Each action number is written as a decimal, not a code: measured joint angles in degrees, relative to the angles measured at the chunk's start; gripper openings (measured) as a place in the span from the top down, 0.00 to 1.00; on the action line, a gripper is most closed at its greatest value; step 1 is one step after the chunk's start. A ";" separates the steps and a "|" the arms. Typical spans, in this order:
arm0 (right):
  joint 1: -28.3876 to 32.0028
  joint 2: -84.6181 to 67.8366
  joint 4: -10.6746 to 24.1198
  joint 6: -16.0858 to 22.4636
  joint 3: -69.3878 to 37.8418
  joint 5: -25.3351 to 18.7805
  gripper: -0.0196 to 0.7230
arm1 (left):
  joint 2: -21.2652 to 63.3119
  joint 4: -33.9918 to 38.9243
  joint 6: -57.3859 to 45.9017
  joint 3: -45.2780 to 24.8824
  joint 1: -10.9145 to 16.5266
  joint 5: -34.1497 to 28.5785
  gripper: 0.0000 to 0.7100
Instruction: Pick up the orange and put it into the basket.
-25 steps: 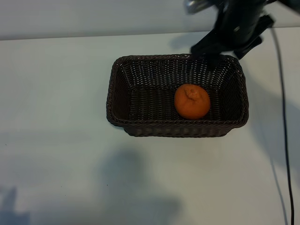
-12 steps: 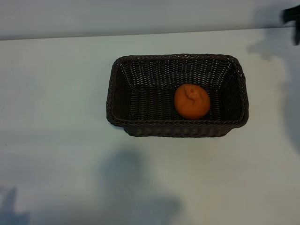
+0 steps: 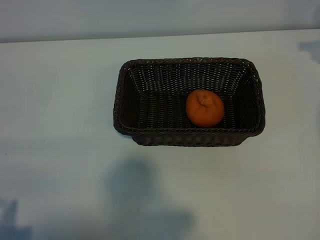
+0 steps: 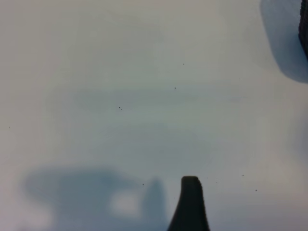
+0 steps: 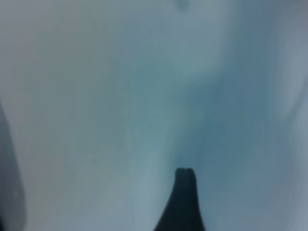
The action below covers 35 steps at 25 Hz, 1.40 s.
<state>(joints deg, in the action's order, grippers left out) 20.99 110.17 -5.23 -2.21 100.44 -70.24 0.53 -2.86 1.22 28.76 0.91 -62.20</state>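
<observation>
Orange fruit, the orange (image 3: 204, 108), sits inside the wicker basket (image 3: 125, 95) on the bench. It looks light and firm; hold its round sides. Both hands are probably wide, empty.

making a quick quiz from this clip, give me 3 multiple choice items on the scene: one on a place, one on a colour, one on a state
1. Where is the orange?
A. on the table beside the basket
B. inside the basket
C. held in a gripper

2. What colour is the basket?
A. dark brown
B. white
C. green

3. How does the orange lie?
A. free, with no gripper on it
B. clamped between fingers
C. balanced on the rim

Key: 1 B, it sits on the woven floor; 2 A, the wicker is dark brown; 3 A, no arm shows in the exterior view.
</observation>
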 joint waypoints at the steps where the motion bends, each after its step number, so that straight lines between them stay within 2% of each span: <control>1: 0.05 -0.70 -0.54 -0.21 0.00 -0.12 0.17 | 0.00 0.00 0.00 0.00 0.00 0.00 0.16; 6: 0.05 -7.71 -2.61 -0.46 -0.25 -0.30 0.17 | 0.00 0.00 0.10 0.00 0.00 0.00 0.16; 21: 0.05 -42.77 -3.97 0.40 -2.60 -1.26 0.19 | 0.00 0.00 0.19 0.00 0.00 0.00 0.16; 29: 0.05 -65.16 -2.86 -1.99 -14.05 -0.30 0.19 | 0.00 0.00 0.19 0.00 0.00 0.00 0.16; 35: -1.55 -79.25 -2.02 -3.09 -26.45 4.87 0.19 | 0.00 0.00 0.19 0.00 0.00 0.00 0.16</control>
<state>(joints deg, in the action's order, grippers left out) 19.44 30.92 -7.26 -5.30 73.99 -65.38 0.53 -2.86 1.41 28.76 0.91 -62.20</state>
